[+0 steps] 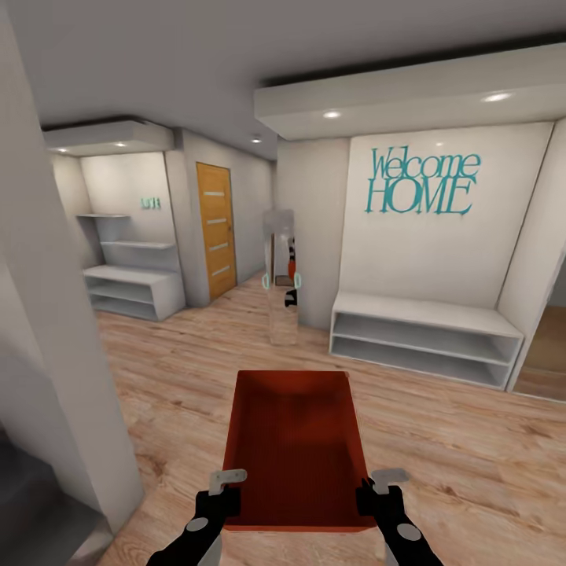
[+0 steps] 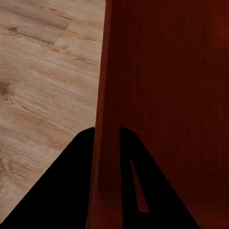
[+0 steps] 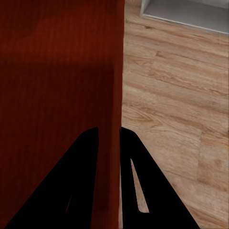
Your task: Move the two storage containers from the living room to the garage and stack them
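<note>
Head view: an orange-red storage container [image 1: 295, 448] sits low at centre frame, above the wood plank floor [image 1: 472, 448], carried between both arms. The left end effector [image 1: 224, 491] clamps its left wall. The right end effector [image 1: 377, 491] clamps the right wall.

Left wrist view: fingers [image 2: 62, 191] straddle the wall.

Right wrist view: the same grip.

— Any room around those jaws? Each pair is clamped over a side wall of the orange-red container [image 1: 295, 448], so that thin wall fills the gap between them.

— Outward of the left gripper [image 1: 222, 489] it's bare wood floor [image 1: 440, 440], then a white wall corner [image 1: 71, 377] close by; tight on that side.

— And the right gripper [image 1: 379, 491]?

— Open planks outward of it. Ahead and off to that side, a low white bench shelf [image 1: 424, 334] sits against the wall.

— Straight ahead of the jaws?

— The container itself, then clear floor to a glassy column [image 1: 281, 275]. The corridor beside it leads to a wooden door [image 1: 215, 228], with white shelving [image 1: 134, 287] along its far side.
</note>
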Robot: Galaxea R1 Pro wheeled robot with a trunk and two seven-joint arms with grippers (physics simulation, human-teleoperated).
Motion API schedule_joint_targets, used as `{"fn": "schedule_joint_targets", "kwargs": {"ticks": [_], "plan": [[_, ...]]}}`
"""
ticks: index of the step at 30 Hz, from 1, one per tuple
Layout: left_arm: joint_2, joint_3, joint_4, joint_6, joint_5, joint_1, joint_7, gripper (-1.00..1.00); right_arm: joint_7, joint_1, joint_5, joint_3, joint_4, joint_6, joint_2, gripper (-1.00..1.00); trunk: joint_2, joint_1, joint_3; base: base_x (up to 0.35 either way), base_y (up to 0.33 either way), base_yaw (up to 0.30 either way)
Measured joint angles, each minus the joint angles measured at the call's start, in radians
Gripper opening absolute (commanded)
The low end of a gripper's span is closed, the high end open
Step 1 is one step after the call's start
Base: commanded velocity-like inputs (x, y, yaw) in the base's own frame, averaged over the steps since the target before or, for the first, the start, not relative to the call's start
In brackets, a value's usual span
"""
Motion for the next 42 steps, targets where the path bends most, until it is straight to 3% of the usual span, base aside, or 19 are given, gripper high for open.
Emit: {"fn": "schedule_joint_targets", "kwargs": {"ticks": [7, 21, 42], "plan": [[0.001, -0.001, 0.0, 0.001, 0.0, 0.0, -0.001, -1.0, 0.0, 0.0, 0.0, 0.0, 0.0, 0.0, 0.001, -1.0, 0.0, 0.0, 0.0, 0.325, -0.085, 0.228], [0.002, -0.001, 0.0, 0.001, -0.001, 0.0, -0.002, -1.0, 0.0, 0.001, 0.0, 0.0, 0.0, 0.001, 0.001, -1.0, 0.0, 0.0, 0.0, 0.311, -0.177, 0.009], [0.002, -0.004, -0.001, 0.002, 0.001, 0.0, -0.001, -1.0, 0.0, 0.001, -0.001, 0.0, 0.0, 0.0, 0.001, -1.0, 0.0, 0.0, 0.0, 0.326, -0.007, 0.0]]}}
